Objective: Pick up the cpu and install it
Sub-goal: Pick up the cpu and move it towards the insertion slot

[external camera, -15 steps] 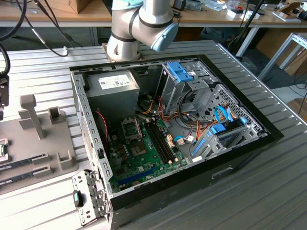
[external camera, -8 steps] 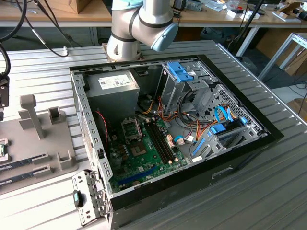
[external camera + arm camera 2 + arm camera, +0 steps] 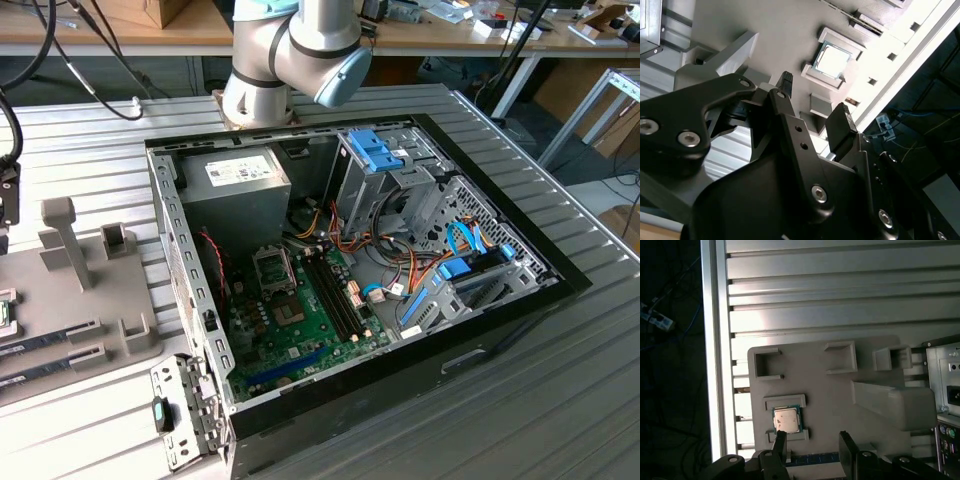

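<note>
Hovering above cpu [image 3: 786, 417] seated in grey tray [image 3: 832, 400]; fingers [image 3: 780, 445] spread, empty; pickup and install both undone.

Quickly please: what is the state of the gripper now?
Gripper: open, holding nothing; the cpu lies ungripped in its grey holder.

The arm [image 3: 290, 45] is made of rounded silver-grey joints, one closed by a pale blue cap [image 3: 342, 75]. The gripper [image 3: 814, 97] is matte black, built of flat angular links fixed with bright round screws [image 3: 689, 138]. Its two fingers [image 3: 840, 127] end in ribbed tips.
</note>
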Available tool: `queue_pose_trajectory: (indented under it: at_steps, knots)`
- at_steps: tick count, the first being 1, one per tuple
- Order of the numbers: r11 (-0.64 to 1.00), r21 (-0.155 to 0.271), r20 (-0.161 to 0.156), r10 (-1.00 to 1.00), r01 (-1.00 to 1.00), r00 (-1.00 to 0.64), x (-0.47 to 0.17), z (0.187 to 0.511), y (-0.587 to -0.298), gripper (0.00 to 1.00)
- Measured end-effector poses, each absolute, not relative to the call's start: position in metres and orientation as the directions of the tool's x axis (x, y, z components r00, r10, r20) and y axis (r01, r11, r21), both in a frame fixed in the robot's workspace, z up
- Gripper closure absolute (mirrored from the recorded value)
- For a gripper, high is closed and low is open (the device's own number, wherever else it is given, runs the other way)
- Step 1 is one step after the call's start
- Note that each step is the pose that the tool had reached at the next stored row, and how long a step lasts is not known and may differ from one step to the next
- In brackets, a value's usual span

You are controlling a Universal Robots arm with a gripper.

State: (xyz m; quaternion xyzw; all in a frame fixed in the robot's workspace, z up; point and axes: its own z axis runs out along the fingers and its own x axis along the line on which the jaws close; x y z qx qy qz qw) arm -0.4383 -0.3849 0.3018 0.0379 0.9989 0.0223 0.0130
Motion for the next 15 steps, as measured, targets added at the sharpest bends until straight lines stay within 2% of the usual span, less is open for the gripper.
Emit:
queue_pose_trajectory:
  at_steps: [15]
  knots:
    - [0.996,0.046,-0.024,0.076,0.075,-0.997,-0.4387,0.2968,-0.3849,0.46]
